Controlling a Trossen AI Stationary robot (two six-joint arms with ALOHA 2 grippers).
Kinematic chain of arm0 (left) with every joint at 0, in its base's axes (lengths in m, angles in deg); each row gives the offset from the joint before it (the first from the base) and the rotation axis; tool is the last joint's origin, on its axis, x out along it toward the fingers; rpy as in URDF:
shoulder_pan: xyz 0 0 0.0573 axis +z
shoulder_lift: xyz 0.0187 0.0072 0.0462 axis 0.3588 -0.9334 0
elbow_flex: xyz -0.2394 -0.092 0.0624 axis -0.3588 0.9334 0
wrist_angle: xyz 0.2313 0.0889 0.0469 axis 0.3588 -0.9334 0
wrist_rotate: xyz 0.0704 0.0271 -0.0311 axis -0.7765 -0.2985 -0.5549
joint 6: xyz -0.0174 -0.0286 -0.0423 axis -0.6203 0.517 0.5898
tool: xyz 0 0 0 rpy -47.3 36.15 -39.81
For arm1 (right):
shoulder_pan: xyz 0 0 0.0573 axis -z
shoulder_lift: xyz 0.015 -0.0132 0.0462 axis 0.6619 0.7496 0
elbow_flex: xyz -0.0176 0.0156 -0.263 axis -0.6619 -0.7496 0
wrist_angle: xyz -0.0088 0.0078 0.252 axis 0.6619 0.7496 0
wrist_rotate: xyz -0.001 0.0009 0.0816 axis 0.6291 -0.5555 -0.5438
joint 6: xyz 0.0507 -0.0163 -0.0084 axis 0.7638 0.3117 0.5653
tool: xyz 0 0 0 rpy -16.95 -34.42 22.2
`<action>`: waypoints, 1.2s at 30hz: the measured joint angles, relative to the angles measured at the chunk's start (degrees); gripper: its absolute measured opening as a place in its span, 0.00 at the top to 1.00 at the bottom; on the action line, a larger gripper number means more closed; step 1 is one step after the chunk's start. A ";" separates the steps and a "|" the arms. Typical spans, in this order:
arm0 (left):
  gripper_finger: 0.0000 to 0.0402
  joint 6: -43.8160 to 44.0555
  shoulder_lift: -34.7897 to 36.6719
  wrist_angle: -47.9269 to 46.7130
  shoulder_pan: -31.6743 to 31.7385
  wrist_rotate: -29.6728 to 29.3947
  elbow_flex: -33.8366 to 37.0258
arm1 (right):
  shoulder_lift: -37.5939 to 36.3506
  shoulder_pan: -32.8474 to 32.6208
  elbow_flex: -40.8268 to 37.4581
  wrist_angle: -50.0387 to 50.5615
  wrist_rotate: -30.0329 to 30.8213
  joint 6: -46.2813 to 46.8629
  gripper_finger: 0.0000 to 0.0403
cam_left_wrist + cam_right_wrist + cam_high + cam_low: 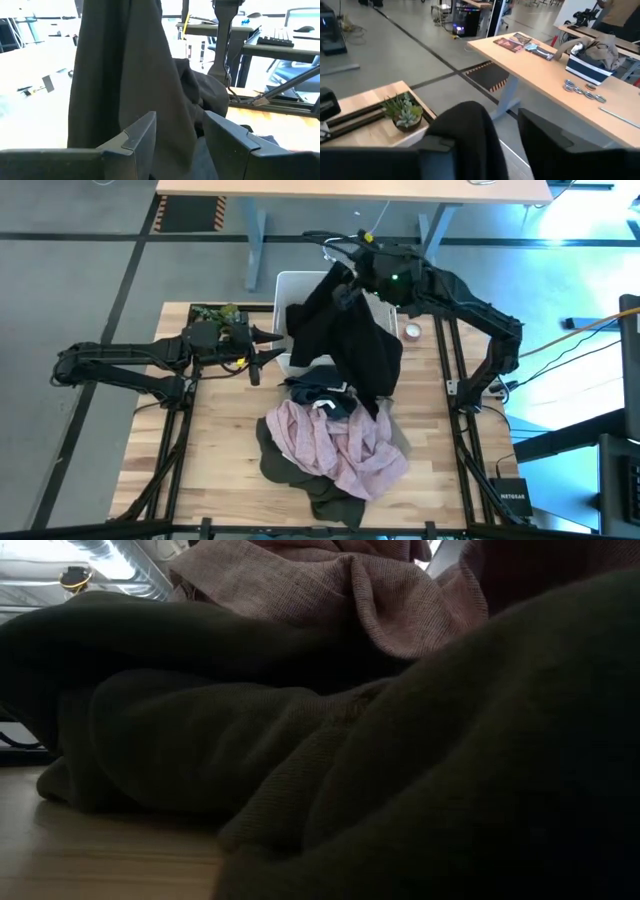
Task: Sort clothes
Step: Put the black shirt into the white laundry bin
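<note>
The left gripper (268,356) waits parted and empty beside the white bin (296,285), while the right gripper (342,272) – pinching the black garment (350,340) hanging over the bin – should lower the trailing cloth inside before letting go.

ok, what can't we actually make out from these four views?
- Inside of the white bin, high view: the hanging black garment covers most of it.
- Table and arms, low view: the dark olive garment fills the lens.
- Bottom of the pile, high view: the pink garment lies on top.
- Right gripper fingertips, right wrist view: one partly covered, black fabric between the fingers.
- Left gripper: open, near the fabric; contact unclear.
</note>
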 joint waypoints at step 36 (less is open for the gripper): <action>0.61 1.38 -0.02 -6.71 -0.11 1.93 -0.02 | 2.56 -17.46 0.10 40.82 -8.90 22.37 0.28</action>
